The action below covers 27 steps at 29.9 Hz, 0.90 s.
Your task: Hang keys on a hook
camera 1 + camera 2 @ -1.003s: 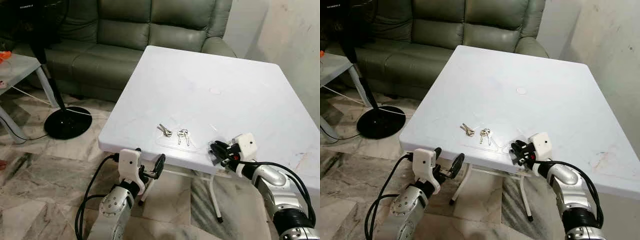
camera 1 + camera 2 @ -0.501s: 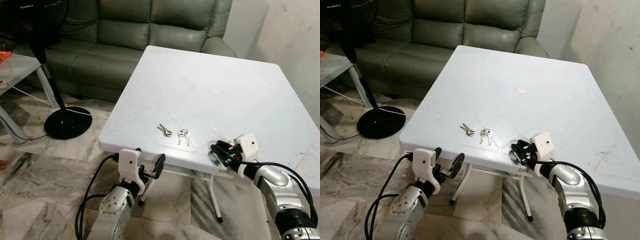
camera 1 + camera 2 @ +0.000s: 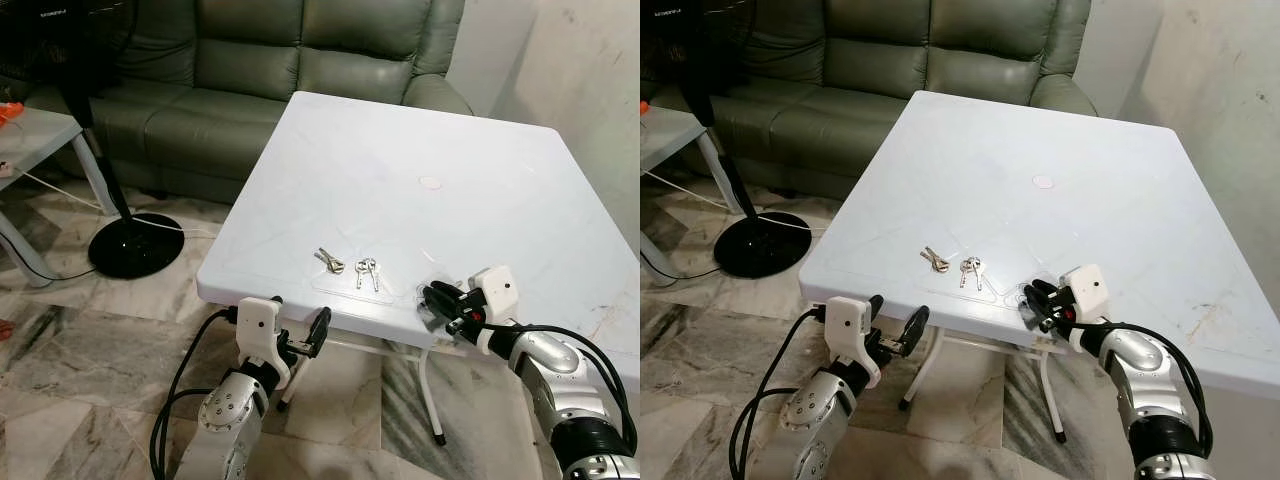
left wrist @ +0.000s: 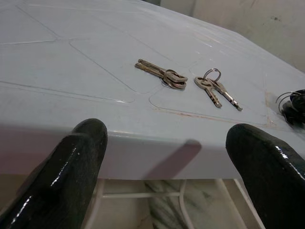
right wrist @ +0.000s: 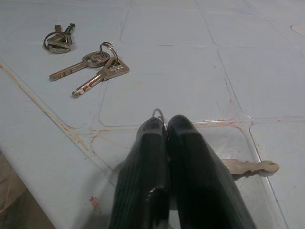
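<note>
Green leather of a sofa (image 3: 300, 60) fills the far side at 12 o'clock, and before it we see a white plastic table (image 3: 450, 170). A black fan base (image 3: 135, 243) stands on the marble floor at 9 o'clock from the table. Our left gripper (image 4: 167, 162) hangs just below the near table edge, its fingers spread wide with nothing between them. Our right gripper (image 5: 164, 125) rests on the tabletop at 5 o'clock, fingers pressed together on a thin key ring (image 5: 159, 113). Two more key sets lie near the front edge: one bunch (image 3: 330, 261) and, at 3 o'clock from it, a second pair (image 3: 367, 271).
</note>
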### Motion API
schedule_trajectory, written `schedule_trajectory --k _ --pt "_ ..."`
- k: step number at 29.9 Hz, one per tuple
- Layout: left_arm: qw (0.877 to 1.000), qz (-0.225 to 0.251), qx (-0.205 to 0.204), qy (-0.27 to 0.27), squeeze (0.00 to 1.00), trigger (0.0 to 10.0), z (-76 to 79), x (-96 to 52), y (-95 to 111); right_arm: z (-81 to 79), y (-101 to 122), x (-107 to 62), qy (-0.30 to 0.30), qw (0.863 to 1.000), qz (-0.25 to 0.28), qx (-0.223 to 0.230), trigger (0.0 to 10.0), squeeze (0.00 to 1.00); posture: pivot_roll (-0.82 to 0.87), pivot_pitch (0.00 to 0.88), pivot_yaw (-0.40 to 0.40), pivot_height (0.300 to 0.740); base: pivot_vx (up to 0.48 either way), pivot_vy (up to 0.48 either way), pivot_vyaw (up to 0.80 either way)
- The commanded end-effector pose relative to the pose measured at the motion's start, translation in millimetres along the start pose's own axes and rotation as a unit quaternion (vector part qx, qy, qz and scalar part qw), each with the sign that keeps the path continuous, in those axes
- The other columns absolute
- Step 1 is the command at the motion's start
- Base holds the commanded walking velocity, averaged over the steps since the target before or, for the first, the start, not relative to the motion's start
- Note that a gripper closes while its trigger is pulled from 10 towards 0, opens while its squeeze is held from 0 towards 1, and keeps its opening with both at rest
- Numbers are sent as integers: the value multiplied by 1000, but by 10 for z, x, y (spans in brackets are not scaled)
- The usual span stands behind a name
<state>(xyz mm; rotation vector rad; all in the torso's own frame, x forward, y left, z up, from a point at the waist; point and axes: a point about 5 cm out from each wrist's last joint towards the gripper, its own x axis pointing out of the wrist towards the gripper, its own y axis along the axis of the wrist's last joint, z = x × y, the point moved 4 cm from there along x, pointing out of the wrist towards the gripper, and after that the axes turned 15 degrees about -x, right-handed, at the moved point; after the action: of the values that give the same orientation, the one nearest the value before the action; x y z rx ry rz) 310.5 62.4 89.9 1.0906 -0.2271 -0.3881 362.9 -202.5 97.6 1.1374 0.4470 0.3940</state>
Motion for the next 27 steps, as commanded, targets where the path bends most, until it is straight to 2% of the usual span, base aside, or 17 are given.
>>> schedule_trajectory --k 1,8,15,17,18,20,22,23,24,25,27 --pt "1000 1 -19 -11 0 10000 155 39 -34 64 -23 -67 -8 1000 -1 2 0 0 31 123 -87 740 0 0 0" --pt "1000 1 -17 -10 0 10000 150 45 -34 35 17 -55 -6 1000 17 16 0 0 34 118 -89 740 0 0 0" --pt "1000 11 -11 -3 0 10000 102 91 37 -9 154 30 -48 994 61 73 0 0 41 103 -91 740 0 0 0" --pt "1000 26 -9 9 0 10000 20 148 145 -26 288 89 -84 987 94 104 0 0 44 73 -87 740 0 0 0" --pt "1000 26 -9 9 0 10000 20 148 145 -26 288 89 -84 987 94 104 0 0 44 73 -87 740 0 0 0" --pt "999 47 1 21 0 10000 -72 224 302 20 450 120 -142 975 129 115 0 0 44 52 -83 740 0 0 0" --pt "998 62 1 27 0 10000 -125 272 418 56 538 129 -172 965 147 130 0 0 43 32 -82 740 0 0 0" --pt "997 69 1 31 0 10000 -147 290 467 74 574 122 -187 962 152 131 1725 0 43 32 -82 740 0 0 0" --pt "997 75 2 34 0 10000 -167 308 515 95 606 114 -202 957 158 132 4706 0 42 18 -81 740 0 0 0" --pt "995 89 7 38 0 10000 -196 342 616 147 676 83 -233 947 174 136 10000 0 40 10 -83 740 0 0 0" --pt "994 100 11 41 0 10000 -210 368 697 188 730 54 -253 939 187 140 10000 0 39 7 -82 740 0 0 0"
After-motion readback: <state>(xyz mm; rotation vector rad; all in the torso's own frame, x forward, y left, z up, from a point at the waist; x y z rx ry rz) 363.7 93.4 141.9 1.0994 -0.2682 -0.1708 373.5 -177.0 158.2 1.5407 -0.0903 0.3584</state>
